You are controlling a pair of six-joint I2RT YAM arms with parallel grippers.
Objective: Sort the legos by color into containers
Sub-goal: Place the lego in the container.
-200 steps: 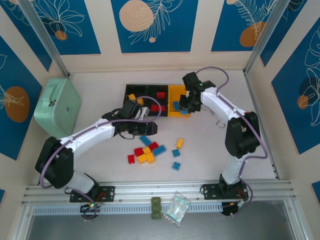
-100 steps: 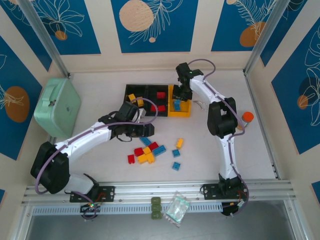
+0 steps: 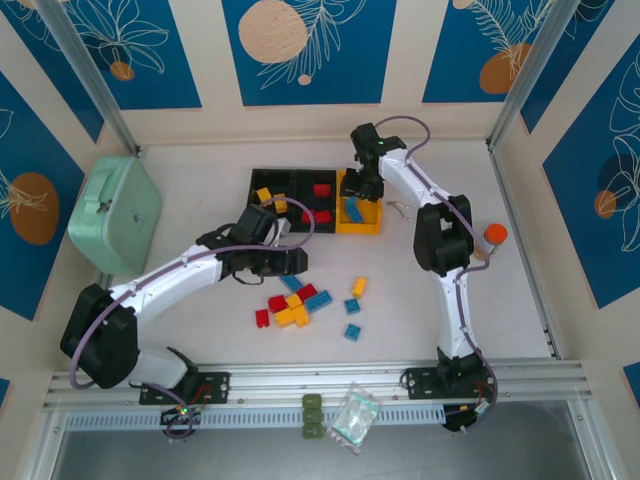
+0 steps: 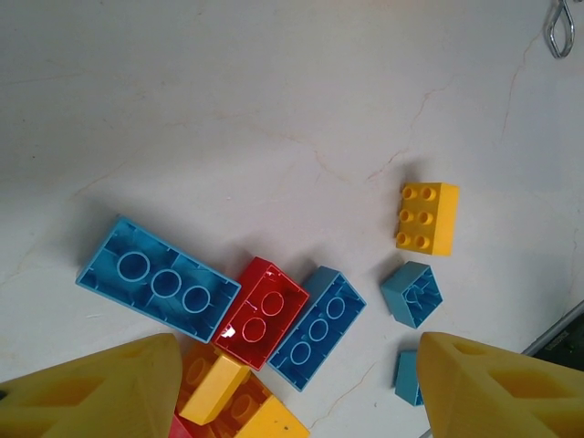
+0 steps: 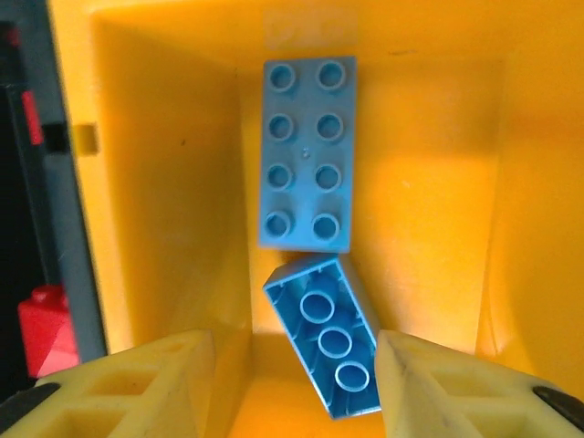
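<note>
1. Right claw (image 3: 358, 196) hangs over the yellow-orange bin (image 3: 374, 227), toward 12 o'clock on the surface (image 3: 200, 170). Its jaws stand partly apart and clamp nothing.
2. From the wrist, the right claw (image 5: 294, 354) straddles an upturned blue brick (image 5: 333, 339) lying tilted on the bin floor. The brick is close to the finger at 3 o'clock and clear of the other. Whether it touches that finger I cannot tell.
3. At 12 o'clock of that brick, a studs-up blue brick (image 5: 306, 155) lies flat in the same bin.
4. Near the middle of the surface, the left claw (image 3: 288, 262) is spread wide and has hold of nothing.
5. Under the left claw (image 4: 299, 347) lies a loose pile. A long blue brick (image 4: 160, 278) is at 9 o'clock, underside up. A red brick (image 4: 265, 313) sits just beside it, and a second blue brick (image 4: 318, 327) sits against the red one.
6. Toward 2 o'clock of the pile, well apart, a yellow brick (image 4: 427, 217) lies on its side, with a small blue brick (image 4: 411, 294) near it at 6 o'clock.
7. Two black bins (image 3: 292, 176) join the yellow-orange one at its 9 o'clock side. The outer one holds yellow bricks (image 3: 265, 195) and the middle one holds red bricks (image 3: 322, 189).
8. A mint-green case (image 3: 115, 215) stands at 9 o'clock, and an orange-capped bottle (image 3: 495, 235) at 3 o'clock.
</note>
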